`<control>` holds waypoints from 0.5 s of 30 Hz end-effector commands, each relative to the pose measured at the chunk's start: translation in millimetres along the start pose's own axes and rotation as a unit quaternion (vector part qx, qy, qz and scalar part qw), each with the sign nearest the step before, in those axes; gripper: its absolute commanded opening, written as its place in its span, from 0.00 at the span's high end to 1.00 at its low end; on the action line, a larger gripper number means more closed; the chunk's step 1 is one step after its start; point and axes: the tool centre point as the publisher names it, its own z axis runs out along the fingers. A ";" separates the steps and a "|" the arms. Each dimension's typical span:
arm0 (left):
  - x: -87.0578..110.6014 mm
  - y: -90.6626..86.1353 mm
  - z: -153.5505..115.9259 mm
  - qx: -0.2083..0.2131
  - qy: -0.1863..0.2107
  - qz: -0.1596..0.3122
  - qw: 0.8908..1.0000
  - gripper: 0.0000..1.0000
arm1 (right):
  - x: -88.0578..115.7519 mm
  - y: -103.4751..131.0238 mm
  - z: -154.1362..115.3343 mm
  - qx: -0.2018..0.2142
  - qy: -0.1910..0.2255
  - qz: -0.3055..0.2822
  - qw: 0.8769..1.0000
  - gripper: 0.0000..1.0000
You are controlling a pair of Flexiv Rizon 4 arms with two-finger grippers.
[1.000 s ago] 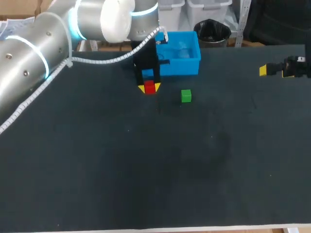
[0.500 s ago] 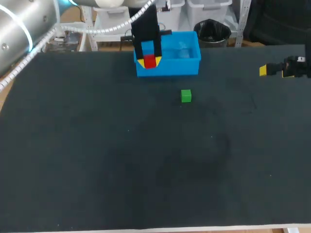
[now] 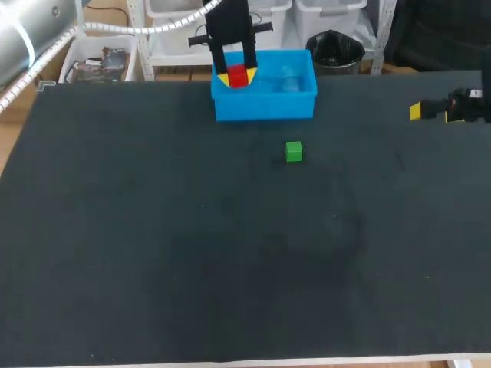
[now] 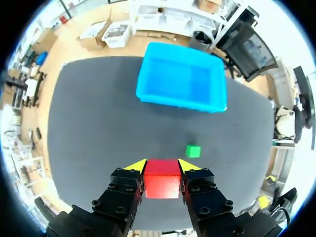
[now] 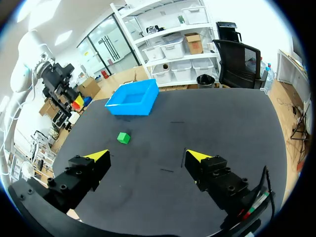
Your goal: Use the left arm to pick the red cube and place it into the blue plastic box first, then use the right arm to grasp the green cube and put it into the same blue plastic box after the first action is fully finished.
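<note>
left tool (image 4: 162, 165) closed on small red cube (image 4: 162, 178), blue plastic box (image 4: 180, 104) ahead of it; risk: early release at the rim could drop cube onto table (image 4: 89, 123).

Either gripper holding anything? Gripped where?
The left gripper is shut on the red cube, with its yellow fingertips pressing two opposite side faces. The right gripper is open and holds nothing.

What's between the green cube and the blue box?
Nothing. Only bare table separates the green cube from the blue box; head and left wrist views both show it.
</note>
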 end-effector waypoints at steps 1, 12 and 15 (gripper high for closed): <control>-15.6 10.6 -0.9 0.070 0.013 -0.013 0.997 1.00 | -0.3 0.9 -0.6 0.002 0.001 0.000 1.000 0.00; -65.6 7.9 1.6 0.175 0.009 -0.042 0.984 1.00 | -0.3 0.9 -0.6 0.002 0.001 0.000 1.000 0.00; -77.9 1.0 4.8 0.177 0.010 -0.043 0.983 1.00 | -0.3 0.9 -0.6 0.002 0.001 0.000 1.000 0.00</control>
